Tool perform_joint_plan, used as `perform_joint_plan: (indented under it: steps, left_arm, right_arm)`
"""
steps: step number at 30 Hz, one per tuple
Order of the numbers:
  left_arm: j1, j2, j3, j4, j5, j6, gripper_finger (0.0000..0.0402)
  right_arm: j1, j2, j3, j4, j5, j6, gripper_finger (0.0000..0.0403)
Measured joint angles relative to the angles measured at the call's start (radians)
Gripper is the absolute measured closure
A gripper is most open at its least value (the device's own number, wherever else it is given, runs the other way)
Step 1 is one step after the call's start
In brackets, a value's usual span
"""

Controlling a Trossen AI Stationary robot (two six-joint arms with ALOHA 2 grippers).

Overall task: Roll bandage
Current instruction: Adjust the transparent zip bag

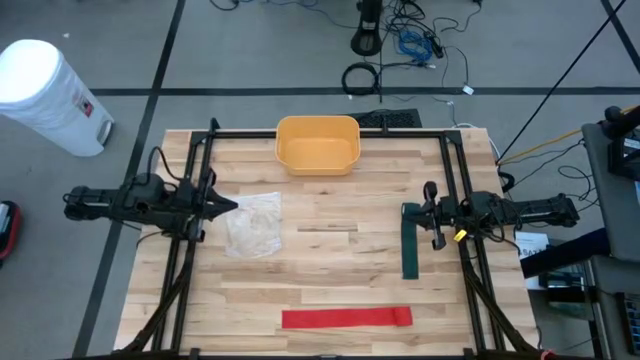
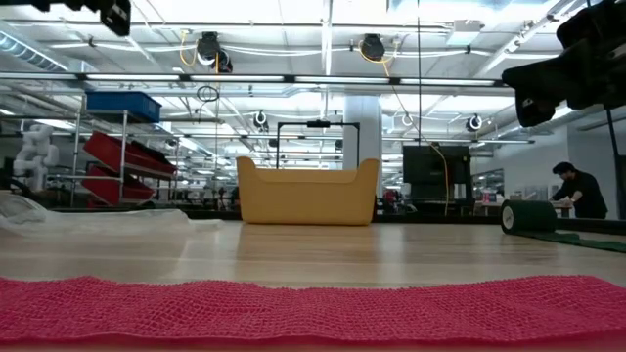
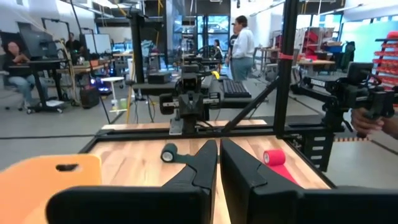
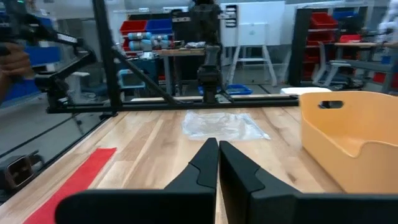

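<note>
Both grippers hang closed and empty — left gripper [image 1: 232, 206] near a plastic bag [image 1: 254, 224], apparently; right gripper [image 1: 406, 211] above the green bandage [image 1: 410, 248].

— Counted on the table?
— Two bandages: one red bandage [image 1: 346, 318] partly rolled, one green bandage [image 1: 411, 245] partly rolled.
— Containers?
— One yellow bin [image 1: 317, 144]. Also one clear plastic bag [image 1: 253, 224].
— Arms?
— Two, with one left gripper [image 1: 228, 206] and one right gripper [image 1: 405, 211].
— Off the table?
— One white trash can [image 1: 52, 95].
</note>
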Motion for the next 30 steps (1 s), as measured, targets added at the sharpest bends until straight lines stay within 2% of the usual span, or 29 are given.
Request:
perform_joint_plan:
  steps: [3, 7, 9, 13, 24, 30]
  left_arm:
    - [0.0, 0.053, 0.041, 0.002, 0.0, 0.001, 0.0376]
    - [0.0, 0.116, 0.065, 0.017, 0.0, 0.001, 0.0376]
    - [0.0, 0.143, 0.065, 0.023, 0.0, 0.001, 0.0376]
    - [0.0, 0.185, 0.065, 0.027, 0.0, 0.001, 0.0376]
    - [0.0, 0.206, 0.065, 0.079, -0.007, 0.028, 0.0376]
    - [0.0, 0.206, 0.065, 0.091, -0.007, 0.028, 0.0376]
  right_arm:
    - [0.0, 0.0, 0.0, 0.02, 0.048, 0.055, 0.0403]
    - [0.0, 0.0, 0.01, 0.057, 0.021, 0.187, 0.0403]
    - [0.0, 0.006, 0.034, 0.058, -0.012, 0.196, 0.0403]
    - [0.0, 0.049, 0.119, 0.049, -0.012, 0.186, 0.0403]
    - [0.0, 0.387, 0.511, -0.068, -0.007, 0.081, 0.0403]
    - [0.002, 0.549, 0.583, -0.058, -0.032, 0.121, 0.0403]
